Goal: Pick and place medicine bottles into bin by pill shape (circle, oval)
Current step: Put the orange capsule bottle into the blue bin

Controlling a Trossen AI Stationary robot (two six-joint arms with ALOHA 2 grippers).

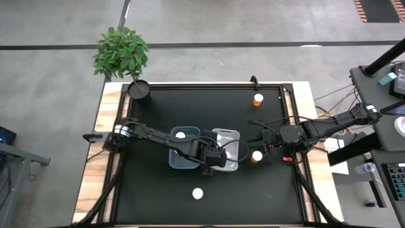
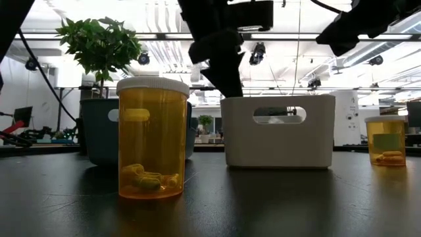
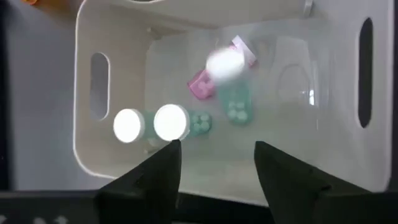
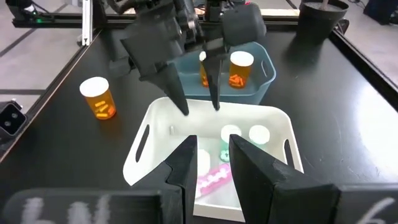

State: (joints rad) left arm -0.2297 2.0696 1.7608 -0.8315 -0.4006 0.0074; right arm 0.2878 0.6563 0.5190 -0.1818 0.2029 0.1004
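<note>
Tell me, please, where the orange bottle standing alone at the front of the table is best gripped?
Probably from straight above, fingers closing across the round white cap or just below it: the orange bottle stands upright, clear of both bins, with open table all around.

High view straight down; low view table-level; both wrist views share white bin point(image 3: 87, 155) point(image 4: 143, 155).

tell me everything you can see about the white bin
The white bin is a rectangular, plastic-looking tub with rounded corners and slot handles in its end walls. It stands upright mid-table beside the blue bin. Inside lie small teal, pink and white-capped bottles. The open left gripper hovers over it.
</note>
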